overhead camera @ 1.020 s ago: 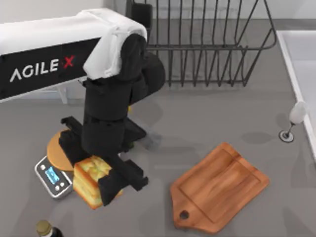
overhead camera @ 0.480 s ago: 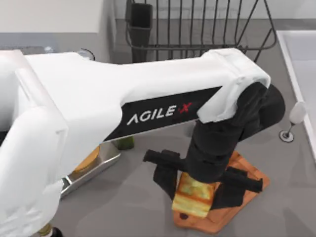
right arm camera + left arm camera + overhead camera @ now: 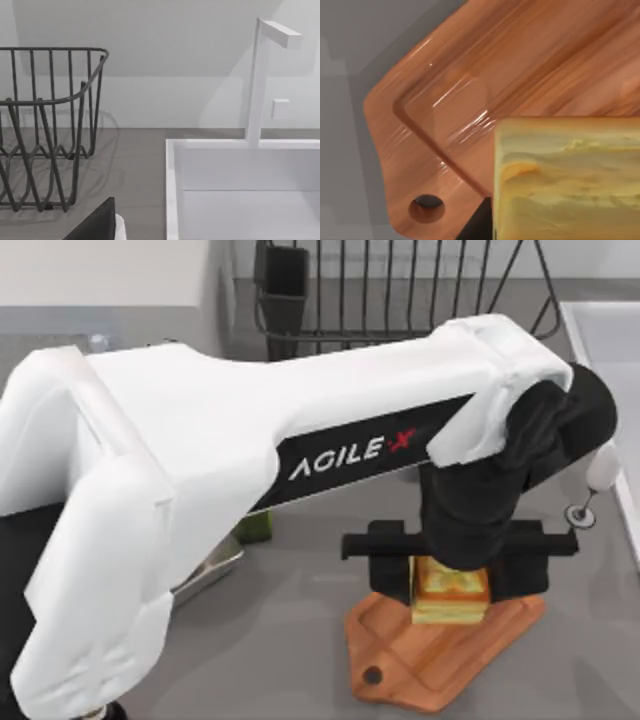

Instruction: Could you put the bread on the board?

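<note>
Hanging over the board (image 3: pixel 440 660), the bread (image 3: pixel 450 592) was a small pale-yellow block with a golden-brown, glossy top, its side streaked with darker yellow in the left wrist view (image 3: pixel 567 180). It sat above the board's upper middle, toward twelve o'clock of the panel; whether it touched the wood could not be told. The board was reddish-brown with a grooved rim, its rounded handle and hole (image 3: pixel 372 676) pointing to about seven o'clock. Bare wood lay open around the bread toward six and seven o'clock, and grey table (image 3: pixel 280 660) lay free at nine o'clock of the board. At three o'clock, close by, stood a wine glass (image 3: pixel 595 480) and beyond it the white sink edge (image 3: pixel 600 390); at twelve o'clock, well apart, stood the wire dish rack (image 3: pixel 400 300). The left gripper (image 3: pixel 455 565) was clamped on the bread, black fingers (image 3: pixel 390 565) at nine and three o'clock pressed flat against its sides. The right wrist view looked at the rack (image 3: pixel 45 130) and sink (image 3: pixel 240 190).
</note>
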Robot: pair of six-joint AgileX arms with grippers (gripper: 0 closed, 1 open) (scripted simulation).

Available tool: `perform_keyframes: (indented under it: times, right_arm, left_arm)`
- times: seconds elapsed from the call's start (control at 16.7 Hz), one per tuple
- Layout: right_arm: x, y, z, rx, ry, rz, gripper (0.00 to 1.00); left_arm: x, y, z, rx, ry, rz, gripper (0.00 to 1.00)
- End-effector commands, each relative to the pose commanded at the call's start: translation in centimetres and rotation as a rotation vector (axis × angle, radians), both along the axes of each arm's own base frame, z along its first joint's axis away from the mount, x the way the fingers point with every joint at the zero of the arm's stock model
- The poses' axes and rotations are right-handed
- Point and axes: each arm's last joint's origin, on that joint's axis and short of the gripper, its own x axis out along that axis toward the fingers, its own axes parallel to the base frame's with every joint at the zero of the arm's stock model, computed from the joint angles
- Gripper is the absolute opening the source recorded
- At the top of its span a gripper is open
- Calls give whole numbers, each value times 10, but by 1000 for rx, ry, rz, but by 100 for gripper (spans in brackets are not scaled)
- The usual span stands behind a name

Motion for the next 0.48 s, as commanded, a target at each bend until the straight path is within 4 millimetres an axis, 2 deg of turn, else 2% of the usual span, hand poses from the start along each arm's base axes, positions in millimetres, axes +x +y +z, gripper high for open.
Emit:
perform_keyframes:
  times: [0.24,0.48]
  right_arm:
    - [0,0,0,0,0,0,100]
    - [0,0,0,0,0,0,100]
  left_arm:
    - [-2,0,1,-1,1,-6,0]
    - [0,0,-13,-1,1,-4,0]
